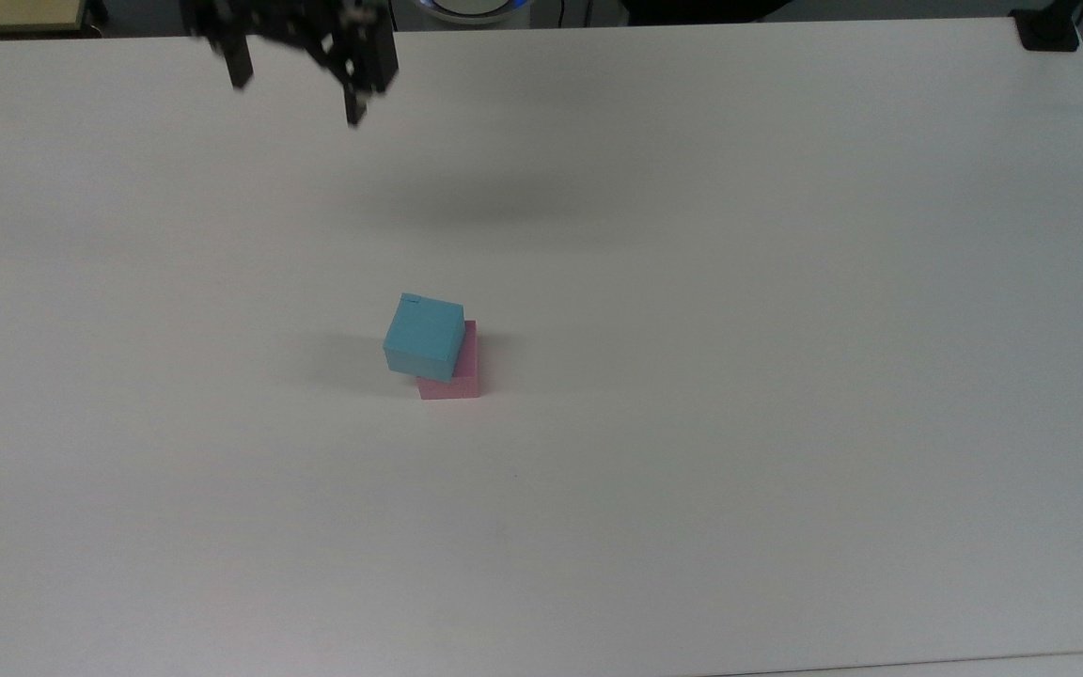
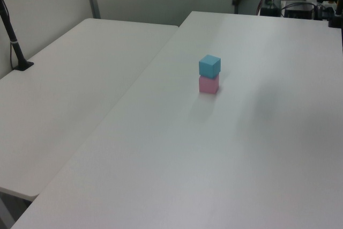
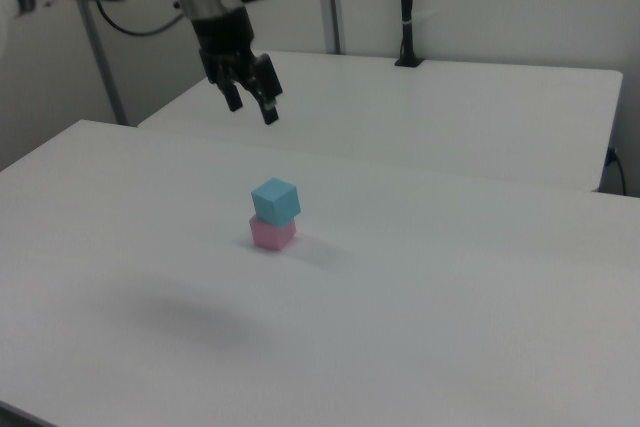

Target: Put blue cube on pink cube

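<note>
In the top view, the small matte sky-blue cube point(image 1: 424, 336) sits on the matte pastel pink cube point(image 1: 460, 372), twisted and offset. The left view shows the stack standing alone on the white table point(image 2: 257, 148). In the right view, the two-finger gripper point(image 3: 252, 100) hangs high, fingers spread and empty; stacking looks done.

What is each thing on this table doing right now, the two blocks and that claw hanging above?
Blue cube: resting on top of the pink cube, turned a little askew, nothing holding it.
Pink cube: flat on the white table, carrying the blue cube.
Gripper: raised well above the stack, jaws open, empty.
</note>
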You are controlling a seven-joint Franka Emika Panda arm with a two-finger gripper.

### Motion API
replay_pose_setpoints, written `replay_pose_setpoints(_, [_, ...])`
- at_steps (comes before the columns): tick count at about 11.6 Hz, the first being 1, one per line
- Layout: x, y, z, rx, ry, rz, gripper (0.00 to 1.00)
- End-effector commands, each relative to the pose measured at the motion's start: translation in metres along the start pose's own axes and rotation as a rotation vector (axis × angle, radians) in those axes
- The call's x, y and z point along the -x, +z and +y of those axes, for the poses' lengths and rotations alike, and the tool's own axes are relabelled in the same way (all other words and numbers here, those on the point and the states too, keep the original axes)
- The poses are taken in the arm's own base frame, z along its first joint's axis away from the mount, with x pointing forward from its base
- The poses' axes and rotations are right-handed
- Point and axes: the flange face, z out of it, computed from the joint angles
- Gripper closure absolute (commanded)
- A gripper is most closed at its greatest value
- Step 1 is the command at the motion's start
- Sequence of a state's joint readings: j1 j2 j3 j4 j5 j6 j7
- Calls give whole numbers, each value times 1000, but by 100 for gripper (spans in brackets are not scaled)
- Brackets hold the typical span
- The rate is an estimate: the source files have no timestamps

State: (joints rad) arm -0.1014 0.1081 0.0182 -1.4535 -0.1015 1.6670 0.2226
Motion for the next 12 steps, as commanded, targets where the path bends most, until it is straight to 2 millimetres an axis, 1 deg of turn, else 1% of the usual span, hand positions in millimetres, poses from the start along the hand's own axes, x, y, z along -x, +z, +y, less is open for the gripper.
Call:
replay_pose_setpoints(1, [38, -28, 13, -8, 21, -51, 0])
replay_pose_setpoints(3, [52, -24, 7, -2, 4, -70, 0])
replay_pose_setpoints(4, [59, -28, 7, -5, -11, -60, 0])
replay_pose_setpoints(5, [60, -29, 4, -8, -46, -55, 0])
replay_pose_setpoints(7, [57, -24, 3, -11, -253, -42, 0])
replay_pose_setpoints(10, [55, -21, 5, -12, -272, -40, 0])
replay_pose_setpoints(12, [52, -21, 12, -12, -257, -36, 0])
